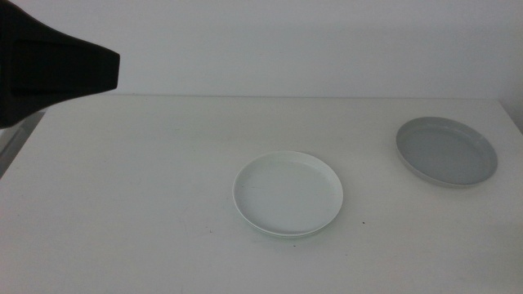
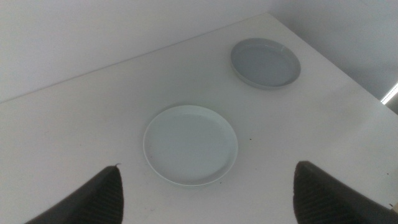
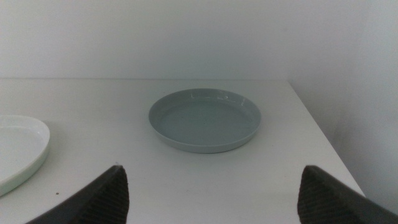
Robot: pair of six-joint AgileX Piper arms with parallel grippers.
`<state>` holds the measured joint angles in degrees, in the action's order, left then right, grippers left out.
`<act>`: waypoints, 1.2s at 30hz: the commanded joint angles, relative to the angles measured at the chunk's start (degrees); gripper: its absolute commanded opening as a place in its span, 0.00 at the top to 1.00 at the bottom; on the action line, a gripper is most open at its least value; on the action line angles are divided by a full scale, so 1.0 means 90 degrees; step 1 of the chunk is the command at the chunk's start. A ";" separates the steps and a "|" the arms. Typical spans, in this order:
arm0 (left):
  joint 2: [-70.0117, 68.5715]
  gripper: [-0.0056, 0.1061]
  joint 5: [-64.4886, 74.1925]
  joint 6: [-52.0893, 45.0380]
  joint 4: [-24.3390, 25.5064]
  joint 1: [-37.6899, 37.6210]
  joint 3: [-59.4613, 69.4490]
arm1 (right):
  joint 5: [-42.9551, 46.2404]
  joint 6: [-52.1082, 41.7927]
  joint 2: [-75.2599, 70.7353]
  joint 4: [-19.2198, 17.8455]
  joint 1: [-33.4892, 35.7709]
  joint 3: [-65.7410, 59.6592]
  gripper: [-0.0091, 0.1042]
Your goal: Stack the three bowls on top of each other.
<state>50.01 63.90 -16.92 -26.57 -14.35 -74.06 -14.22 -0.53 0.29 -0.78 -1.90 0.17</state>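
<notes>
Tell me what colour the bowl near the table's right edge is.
Grey; the grey bowl shows best in the right wrist view.

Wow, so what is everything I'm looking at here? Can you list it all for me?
white bowl: one, white with a faint green tint at its rim, near the middle of the table; whether another dish lies under it cannot be told.
grey bowl: one, grey, toward the table's far right corner, apart from the white one.
table: one, white, under both bowls, against a pale wall.
left arm: one, dark, raised at the upper left of the middle view.
left gripper: one, dark jaws spread wide, high up, to the left of the white bowl, holding nothing.
right gripper: one, dark jaws spread wide, facing the grey bowl, holding nothing.
</notes>
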 commanded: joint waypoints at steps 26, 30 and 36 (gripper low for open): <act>-0.0026 0.11 -0.0086 0.0029 0.0024 0.0002 0.0023 | -0.4343 0.0696 0.4909 0.0274 -0.0044 0.6003 0.11; -0.0026 0.11 -0.0086 0.0029 0.0024 0.0002 0.0023 | -0.4659 0.0696 0.5812 0.0286 -0.0044 0.6878 0.11; -0.0026 0.11 -0.0086 0.0029 0.0024 0.0002 0.0023 | -0.4464 0.0685 0.6385 0.0463 -0.0044 0.7217 0.11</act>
<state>50.01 63.90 -16.92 -26.34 -14.35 -74.06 -54.90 6.35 56.95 3.32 -1.90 64.34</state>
